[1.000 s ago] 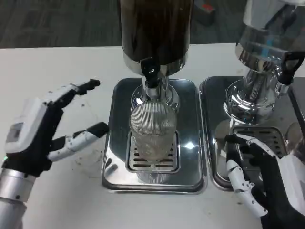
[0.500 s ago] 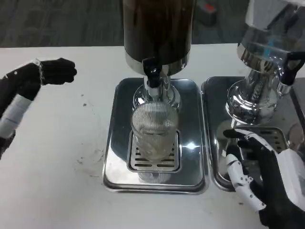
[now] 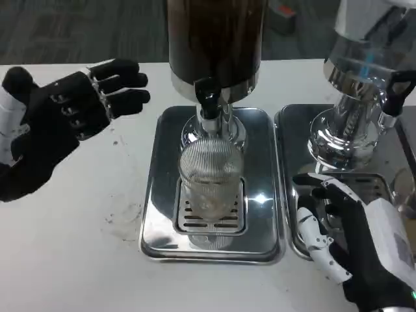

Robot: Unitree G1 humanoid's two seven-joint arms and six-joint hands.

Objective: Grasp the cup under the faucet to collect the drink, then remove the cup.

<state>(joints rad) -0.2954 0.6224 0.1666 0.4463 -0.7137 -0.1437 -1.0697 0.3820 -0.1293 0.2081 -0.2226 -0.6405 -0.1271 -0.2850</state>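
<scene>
A clear ribbed cup (image 3: 209,179) stands upright on the grate of the steel drip tray (image 3: 164,195), directly under the black faucet (image 3: 208,97) of the dark drink dispenser (image 3: 214,39). My left hand (image 3: 62,120) is raised at the left, palm toward the camera, fingers spread toward the dispenser and holding nothing. My right hand (image 3: 354,237) sits low at the right, over the neighbouring tray's front, fingers apart and empty. Neither hand touches the cup.
A second dispenser with a shiny steel base (image 3: 354,130) stands on its own drip tray (image 3: 292,214) at the right. Small dark stains mark the white table (image 3: 84,247) left of the tray.
My left hand has turned palm up and risen. My right hand has edged slightly left. The cup has not moved.
</scene>
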